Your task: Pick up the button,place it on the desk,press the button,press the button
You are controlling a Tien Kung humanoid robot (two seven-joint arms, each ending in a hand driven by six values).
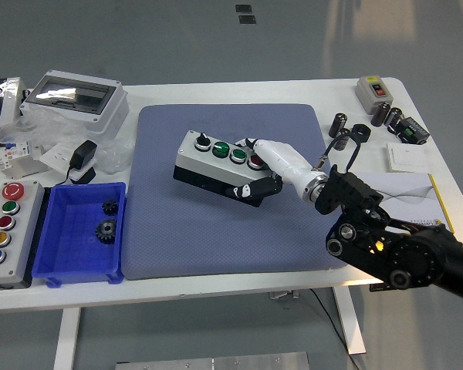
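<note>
A grey button box (216,163) with a black knob, two green buttons and a red one is held tilted just above the blue mat (170,223), near its middle. My right hand (261,168), white with black fingertips, is shut on the box's right end, thumb below and fingers over the top by the red button. The right arm (386,239) comes in from the lower right. My left arm does not show in the head view.
A blue bin (62,262) with two gears stands at the left, and a second button panel (4,223) at the far left edge. A white-yellow box (405,200), batteries and a small switch box (373,89) lie at the right. A clear-lidded enclosure (73,96) sits back left.
</note>
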